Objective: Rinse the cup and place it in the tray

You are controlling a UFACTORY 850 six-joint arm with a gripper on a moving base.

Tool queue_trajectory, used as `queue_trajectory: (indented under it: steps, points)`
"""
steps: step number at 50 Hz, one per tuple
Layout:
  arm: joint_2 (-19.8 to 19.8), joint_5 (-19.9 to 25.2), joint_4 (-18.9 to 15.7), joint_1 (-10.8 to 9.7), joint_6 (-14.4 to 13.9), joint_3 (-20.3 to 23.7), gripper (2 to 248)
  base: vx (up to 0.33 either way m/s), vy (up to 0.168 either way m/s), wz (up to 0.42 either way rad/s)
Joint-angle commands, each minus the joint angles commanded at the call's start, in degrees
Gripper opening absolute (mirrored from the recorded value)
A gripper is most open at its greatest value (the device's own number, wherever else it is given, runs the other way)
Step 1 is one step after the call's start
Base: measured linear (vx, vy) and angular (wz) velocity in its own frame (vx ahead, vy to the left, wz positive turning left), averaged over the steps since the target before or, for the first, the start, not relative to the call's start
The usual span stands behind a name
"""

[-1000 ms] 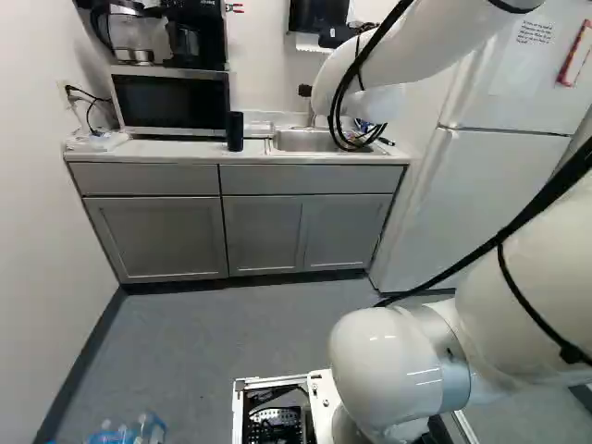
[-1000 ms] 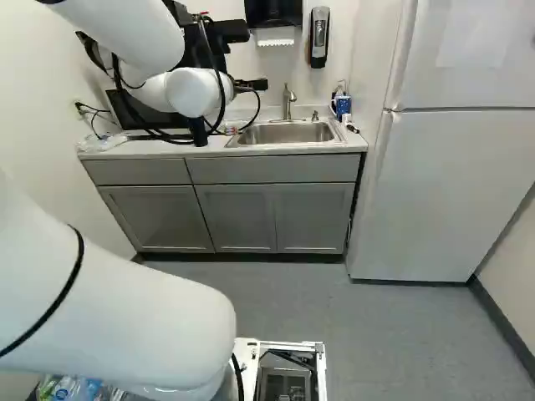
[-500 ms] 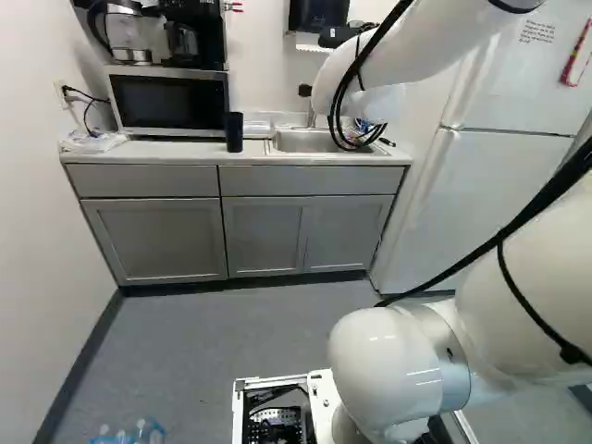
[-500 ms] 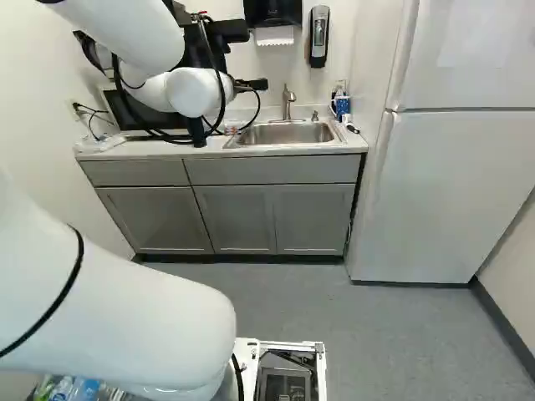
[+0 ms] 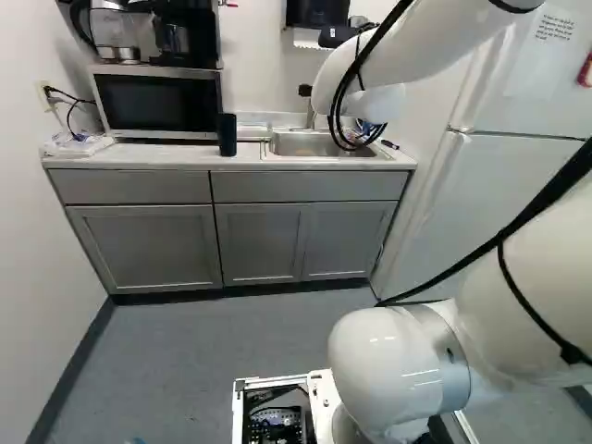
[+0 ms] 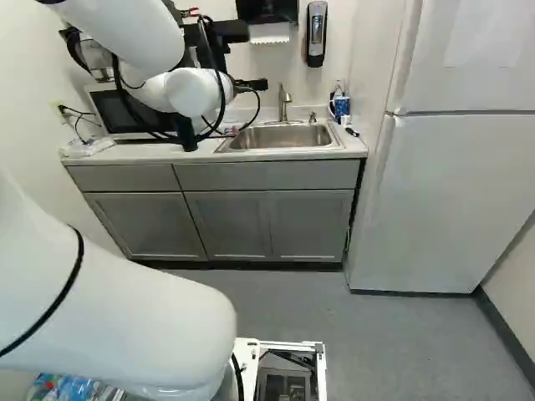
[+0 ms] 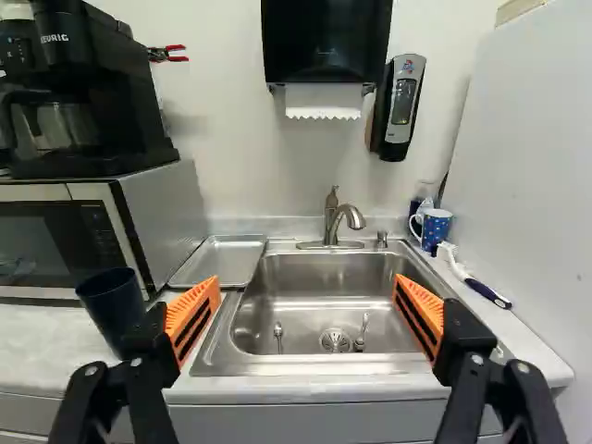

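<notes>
The sink (image 7: 319, 362) is of brushed metal, and the faucet (image 7: 348, 215) has a shiny metal surface. The tray (image 7: 220, 260) looks also metal, with dull shine. The dark cup (image 7: 113, 303) is smooth and matt. The fridge (image 6: 435, 196) is smooth, lightly glossy. Paper (image 7: 324, 101) is white, with a toothed edge.

Coffee maker (image 7: 97, 111) atop a microwave (image 7: 165, 208), paper towel dispenser (image 7: 326, 42) beside a soap dispenser (image 7: 401, 106), white refrigerator (image 6: 451, 200).
</notes>
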Motion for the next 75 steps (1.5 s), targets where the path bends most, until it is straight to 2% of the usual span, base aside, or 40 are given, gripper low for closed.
queue_trajectory:
  steps: [45, 75]
  points:
    - [0.00, 0.00, 0.00, 0.00, 0.00, 0.00, 247, 0.134, -0.121, 0.006]
    - [0.00, 0.00, 0.00, 0.00, 0.00, 0.00, 247, 0.132, -0.100, 0.140]
